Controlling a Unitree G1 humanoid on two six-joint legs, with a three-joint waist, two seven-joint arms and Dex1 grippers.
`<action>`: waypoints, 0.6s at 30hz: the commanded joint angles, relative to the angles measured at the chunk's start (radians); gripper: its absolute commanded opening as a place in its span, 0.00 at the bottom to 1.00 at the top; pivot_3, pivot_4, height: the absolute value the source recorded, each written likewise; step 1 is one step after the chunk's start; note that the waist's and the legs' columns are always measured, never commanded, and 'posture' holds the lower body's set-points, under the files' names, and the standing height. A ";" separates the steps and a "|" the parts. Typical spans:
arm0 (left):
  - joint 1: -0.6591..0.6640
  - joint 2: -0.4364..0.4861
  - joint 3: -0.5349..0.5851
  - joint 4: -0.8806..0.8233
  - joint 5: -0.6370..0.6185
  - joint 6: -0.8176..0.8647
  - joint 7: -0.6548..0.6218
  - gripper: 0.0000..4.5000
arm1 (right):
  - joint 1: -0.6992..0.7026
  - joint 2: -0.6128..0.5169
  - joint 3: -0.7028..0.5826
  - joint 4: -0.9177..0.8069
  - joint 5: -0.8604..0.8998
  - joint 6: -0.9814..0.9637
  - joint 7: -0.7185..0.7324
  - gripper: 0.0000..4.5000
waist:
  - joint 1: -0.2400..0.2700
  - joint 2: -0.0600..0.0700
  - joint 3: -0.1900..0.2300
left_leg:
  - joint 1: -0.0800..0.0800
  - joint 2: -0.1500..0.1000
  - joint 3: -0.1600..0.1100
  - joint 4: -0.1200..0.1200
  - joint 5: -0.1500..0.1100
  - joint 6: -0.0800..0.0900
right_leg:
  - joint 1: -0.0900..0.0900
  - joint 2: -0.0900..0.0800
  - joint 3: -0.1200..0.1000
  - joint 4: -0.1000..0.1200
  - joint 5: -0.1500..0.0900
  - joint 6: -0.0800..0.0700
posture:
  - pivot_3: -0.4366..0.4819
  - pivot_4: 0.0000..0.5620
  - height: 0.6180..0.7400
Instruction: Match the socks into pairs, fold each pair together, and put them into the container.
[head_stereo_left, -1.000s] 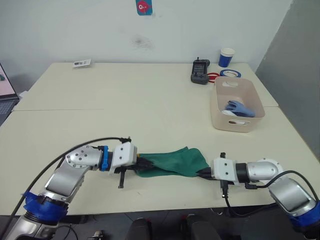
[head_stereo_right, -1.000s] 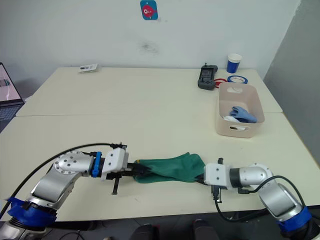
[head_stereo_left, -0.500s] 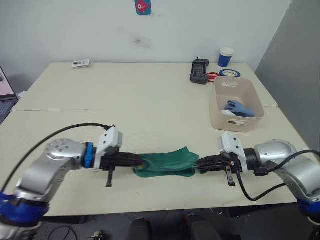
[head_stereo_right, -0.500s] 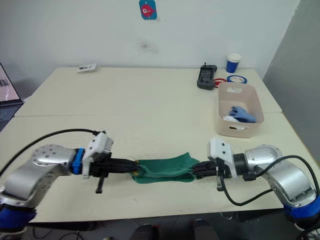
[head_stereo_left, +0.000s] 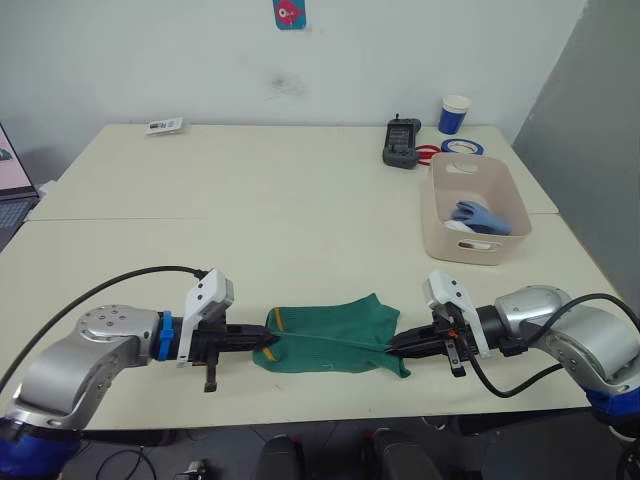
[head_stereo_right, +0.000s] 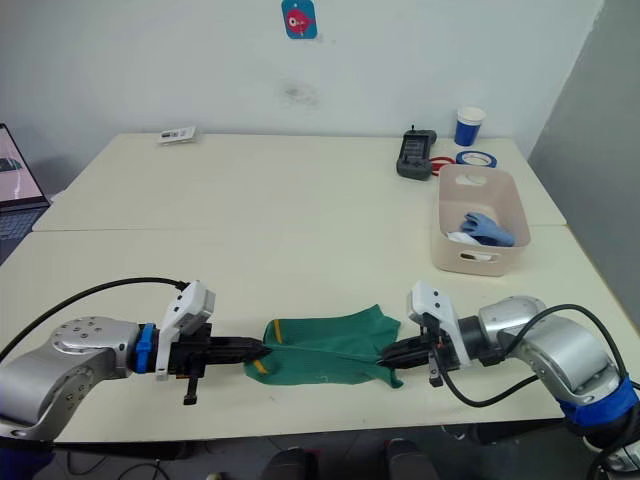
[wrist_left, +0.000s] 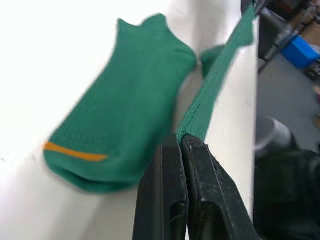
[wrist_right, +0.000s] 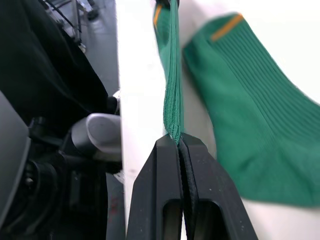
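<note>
Two dark green socks (head_stereo_left: 330, 332) lie near the table's front edge. One lies flat (wrist_left: 125, 107) with its yellow stripe showing. The other (wrist_left: 220, 70) is stretched taut along the flat one's front side between both grippers. My left gripper (head_stereo_left: 268, 340) is shut on its left end, and my right gripper (head_stereo_left: 393, 348) is shut on its right end. The beige container (head_stereo_left: 437, 212) stands at the far right. A light blue glove (head_stereo_left: 478, 215) lies inside it on something white (head_stereo_left: 456, 228).
Behind the container stand a blue-and-white paper cup (head_stereo_left: 454, 113), a black device (head_stereo_left: 401, 143) and tape rolls (head_stereo_left: 460, 146). A small card (head_stereo_left: 163, 126) lies at the back left, and a laptop (head_stereo_left: 12, 185) sits at the left edge. The table's front edge runs just below the socks.
Both grippers have risen and moved nearer the front edge, still holding the sock. The green cloth now lies flatter and wider, with the yellow stripe showing.
</note>
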 joint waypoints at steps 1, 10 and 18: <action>-0.041 -0.012 -0.009 0.031 0.047 -0.038 0.024 0.00 | -0.067 0.011 0.016 0.077 -0.071 -0.074 0.023 0.00 | -0.002 0.000 0.000 | 0.000 0.000 0.000 0.000 0.000 0.000 | 0.000 0.000 0.000 0.000 0.000 0.000 | 0.48 0.27 1.00; -0.109 -0.035 -0.051 0.100 0.099 -0.057 0.028 0.00 | -0.206 0.094 0.090 0.280 -0.185 -0.154 0.074 0.00 | -0.001 0.000 0.000 | -0.002 0.001 0.000 0.000 0.000 0.000 | -0.002 0.002 0.000 0.000 0.000 -0.001 | 0.48 0.27 1.00; -0.134 -0.053 -0.091 0.139 0.160 -0.074 0.044 0.00 | -0.305 0.171 0.127 0.421 -0.266 -0.209 0.104 0.00 | -0.002 0.000 0.000 | -0.002 0.001 0.001 0.000 0.000 0.000 | -0.002 0.002 0.000 0.001 0.001 -0.001 | 0.48 0.27 1.00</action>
